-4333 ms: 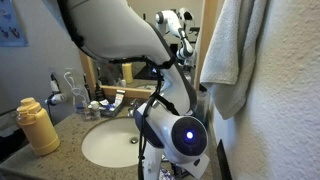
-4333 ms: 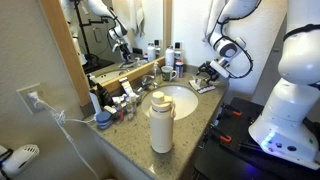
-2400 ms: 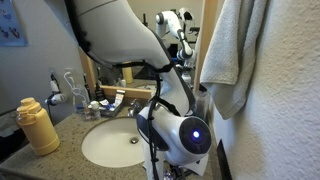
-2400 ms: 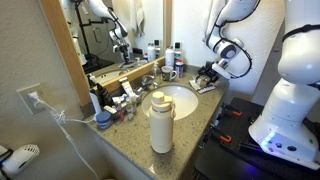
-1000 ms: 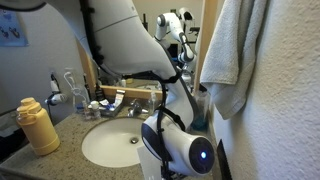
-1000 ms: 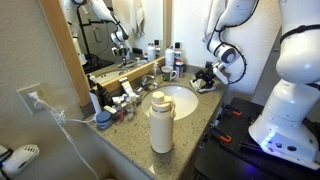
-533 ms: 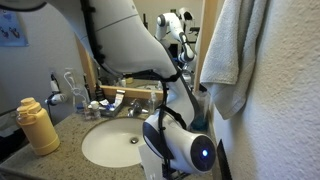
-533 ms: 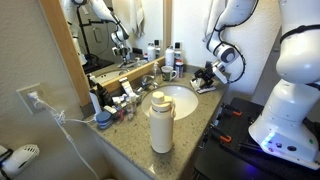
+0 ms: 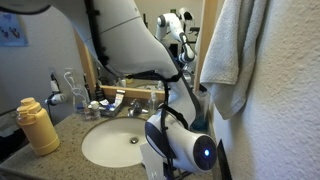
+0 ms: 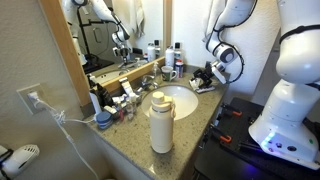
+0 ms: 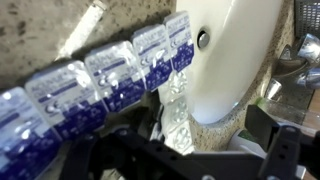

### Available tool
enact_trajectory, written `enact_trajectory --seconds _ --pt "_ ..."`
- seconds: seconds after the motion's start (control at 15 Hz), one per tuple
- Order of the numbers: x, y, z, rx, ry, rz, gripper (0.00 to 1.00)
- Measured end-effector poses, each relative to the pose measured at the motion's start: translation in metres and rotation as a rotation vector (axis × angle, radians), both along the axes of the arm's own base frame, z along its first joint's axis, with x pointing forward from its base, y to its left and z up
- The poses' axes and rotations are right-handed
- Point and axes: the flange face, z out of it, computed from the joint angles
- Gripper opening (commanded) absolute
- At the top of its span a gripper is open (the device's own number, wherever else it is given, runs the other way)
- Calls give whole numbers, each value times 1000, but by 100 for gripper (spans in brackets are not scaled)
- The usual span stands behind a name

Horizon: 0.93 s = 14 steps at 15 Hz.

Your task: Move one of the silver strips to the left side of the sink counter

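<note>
Where the lower edge of the wrist view cut across them, the dark fingers (image 11: 120, 158) showed only as blurred shapes, and I could not tell whether they were spread or gripping. Just above them, at lower centre, one silver strip (image 11: 176, 118) lay on the speckled counter surface (image 11: 40, 28), its length running up toward the rim of the white basin (image 11: 235, 70). Beyond it a row of similar silver strips (image 11: 110, 72), foil above and blue print below, slanted from the lower left to the upper centre. Its far end reached the basin's rim beside the drain hole (image 11: 203, 40). A white stick-like thing (image 11: 85, 25) lay at the upper left, and the chrome tap (image 11: 303, 52) showed at the right edge.

In an exterior view a tall yellowish bottle (image 10: 160, 122) stood nearest, at lower centre. Behind it lay the basin (image 10: 178, 100), and past that, right of centre, the fingers (image 10: 205, 78) were low over the surface. The strips were too small to make out there.

In an exterior view the arm's blue-lit joint (image 9: 204, 152) filled the lower right foreground. The basin (image 9: 112, 143) lay left of it, the bottle (image 9: 38, 125) stood near the left edge, and a towel (image 9: 235, 50) hung at the upper right.
</note>
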Motion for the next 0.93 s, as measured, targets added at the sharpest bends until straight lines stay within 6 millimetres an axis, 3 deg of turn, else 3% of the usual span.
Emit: enact_trajectory --seconds 0.13,0.2,0.67,0.93 --pt "0 -1 -3 8 3 0 100" --pt "1 -1 -4 12 3 1 82" --pt "-3 -10 -6 29 23 -27 27" --pt "-6 -12 -10 31 31 -33 0"
